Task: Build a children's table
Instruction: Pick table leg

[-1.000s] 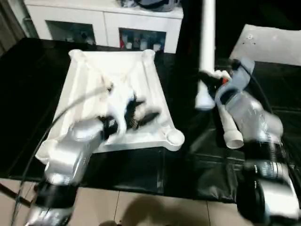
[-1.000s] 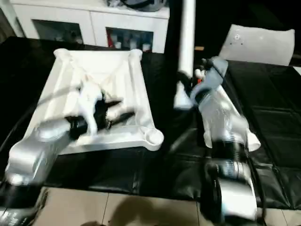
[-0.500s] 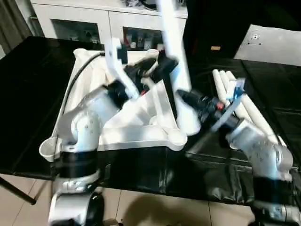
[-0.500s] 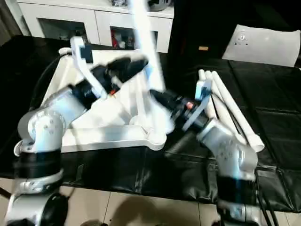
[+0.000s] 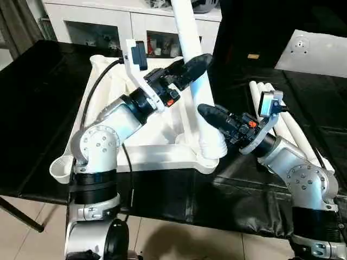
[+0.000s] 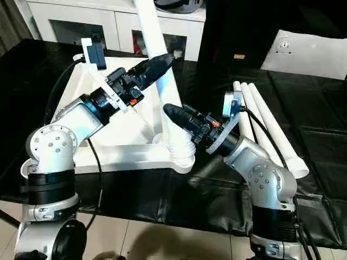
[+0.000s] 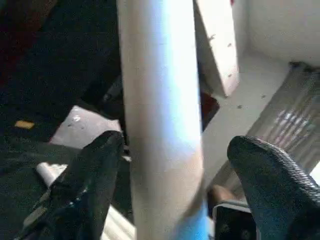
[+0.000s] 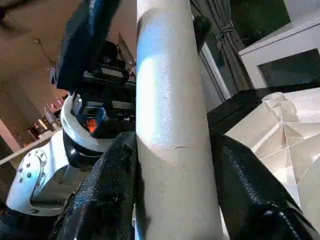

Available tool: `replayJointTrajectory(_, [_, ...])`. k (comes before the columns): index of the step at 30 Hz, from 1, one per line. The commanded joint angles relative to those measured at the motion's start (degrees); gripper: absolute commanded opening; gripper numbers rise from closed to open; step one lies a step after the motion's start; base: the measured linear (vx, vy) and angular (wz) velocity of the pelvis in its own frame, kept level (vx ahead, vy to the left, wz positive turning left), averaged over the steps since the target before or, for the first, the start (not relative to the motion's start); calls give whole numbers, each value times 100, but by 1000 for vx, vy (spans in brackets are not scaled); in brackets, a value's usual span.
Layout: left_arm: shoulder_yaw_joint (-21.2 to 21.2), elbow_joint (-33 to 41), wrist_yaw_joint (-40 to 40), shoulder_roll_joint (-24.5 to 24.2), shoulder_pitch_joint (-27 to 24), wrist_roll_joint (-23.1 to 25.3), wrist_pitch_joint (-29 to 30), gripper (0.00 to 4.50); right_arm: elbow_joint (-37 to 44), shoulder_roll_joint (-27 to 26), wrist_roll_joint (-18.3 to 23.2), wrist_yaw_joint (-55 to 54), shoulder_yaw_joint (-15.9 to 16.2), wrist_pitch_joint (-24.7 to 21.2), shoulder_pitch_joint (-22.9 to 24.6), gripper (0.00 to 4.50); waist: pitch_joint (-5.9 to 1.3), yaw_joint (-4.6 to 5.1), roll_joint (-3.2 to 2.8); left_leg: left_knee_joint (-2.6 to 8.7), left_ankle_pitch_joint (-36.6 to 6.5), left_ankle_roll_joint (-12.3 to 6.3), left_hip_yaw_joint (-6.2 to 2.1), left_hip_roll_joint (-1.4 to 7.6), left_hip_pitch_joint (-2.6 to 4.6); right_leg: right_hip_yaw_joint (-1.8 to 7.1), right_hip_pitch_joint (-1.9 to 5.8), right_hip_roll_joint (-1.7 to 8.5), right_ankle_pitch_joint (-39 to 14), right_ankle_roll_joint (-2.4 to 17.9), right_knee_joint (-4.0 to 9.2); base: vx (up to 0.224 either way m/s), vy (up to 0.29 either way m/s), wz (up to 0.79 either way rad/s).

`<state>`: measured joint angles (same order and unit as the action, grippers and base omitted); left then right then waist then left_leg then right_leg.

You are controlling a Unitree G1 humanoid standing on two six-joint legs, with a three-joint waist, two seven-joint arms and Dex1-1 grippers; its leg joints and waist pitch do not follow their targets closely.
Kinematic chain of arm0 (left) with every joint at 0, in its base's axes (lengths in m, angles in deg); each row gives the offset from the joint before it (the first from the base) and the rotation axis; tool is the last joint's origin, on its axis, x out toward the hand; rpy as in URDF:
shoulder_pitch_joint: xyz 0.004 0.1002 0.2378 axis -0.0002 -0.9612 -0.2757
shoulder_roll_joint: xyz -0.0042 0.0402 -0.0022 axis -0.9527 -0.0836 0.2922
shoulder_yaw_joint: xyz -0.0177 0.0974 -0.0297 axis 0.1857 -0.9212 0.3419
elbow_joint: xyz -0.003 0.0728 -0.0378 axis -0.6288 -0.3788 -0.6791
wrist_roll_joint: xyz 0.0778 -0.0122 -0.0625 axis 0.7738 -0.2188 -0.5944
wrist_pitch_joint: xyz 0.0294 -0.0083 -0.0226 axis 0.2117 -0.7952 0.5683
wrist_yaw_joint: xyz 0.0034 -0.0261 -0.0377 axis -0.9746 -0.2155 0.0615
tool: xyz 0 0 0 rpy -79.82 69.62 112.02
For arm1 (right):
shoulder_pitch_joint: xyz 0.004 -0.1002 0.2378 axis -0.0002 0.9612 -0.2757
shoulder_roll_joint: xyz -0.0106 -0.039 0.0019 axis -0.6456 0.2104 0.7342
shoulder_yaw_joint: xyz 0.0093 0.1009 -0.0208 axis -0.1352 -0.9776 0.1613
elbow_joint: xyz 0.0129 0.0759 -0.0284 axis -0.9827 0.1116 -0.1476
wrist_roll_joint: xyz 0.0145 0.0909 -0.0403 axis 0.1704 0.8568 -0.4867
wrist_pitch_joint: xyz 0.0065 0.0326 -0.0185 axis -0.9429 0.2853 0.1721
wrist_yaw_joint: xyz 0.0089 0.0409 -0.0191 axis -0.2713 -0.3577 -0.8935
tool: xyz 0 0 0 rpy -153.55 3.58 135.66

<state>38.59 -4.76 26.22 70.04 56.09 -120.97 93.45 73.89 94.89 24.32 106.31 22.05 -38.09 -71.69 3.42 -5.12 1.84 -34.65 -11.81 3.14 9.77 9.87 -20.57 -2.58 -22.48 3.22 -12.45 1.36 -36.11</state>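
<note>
The white tabletop [image 5: 152, 154] lies underside up on the black table. One white leg [image 5: 187, 32] stands tilted with its lower end in the air above the near right corner socket [image 5: 209, 160]. My right gripper [image 5: 209, 116] is shut on the leg just above that end; its fingers [image 8: 105, 195] press both sides of the leg [image 8: 170, 125]. Higher up, my left gripper [image 5: 196, 65] is open around the same leg [image 7: 160, 125], and its fingers [image 7: 90, 190] stand clear on either side. Three more legs [image 5: 293, 130] lie side by side on the table to the right.
White glass-door cabinets [image 5: 108, 21] stand behind the black table [image 5: 32, 108]. A flat white sheet [image 5: 320, 51] lies at the back right. The near left socket [image 5: 60, 169] sits close to the table's front edge, with tiled floor below.
My right gripper has carried the leg left from beside the tabletop to above the near right socket. My left gripper rose from the tabletop's middle and now straddles the leg.
</note>
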Motion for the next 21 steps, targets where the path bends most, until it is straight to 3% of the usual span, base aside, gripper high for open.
replayJointTrajectory(1, [4,83,-132,13,-60,-124,-48,352,150,90,147,103,-6,-69,62,184,-383,-10,38,347,-61,-352,-71,265,-12,276,360,448,-209,1171,423,0,0,0])
replayJointTrajectory(13, [-87,67,-166,-33,-112,-204,-90,262,162,150,178,113,49,-40,72,184,-378,-2,39,353,-68,-326,-74,269,-10,276,350,445,-240,1114,426,0,0,0])
replayJointTrajectory(21, [-252,102,-190,-124,-140,-58,-165,201,117,147,-111,-30,141,244,-21,184,-380,4,43,354,-59,-296,-73,272,-6,278,346,445,-241,1073,421,0,0,0])
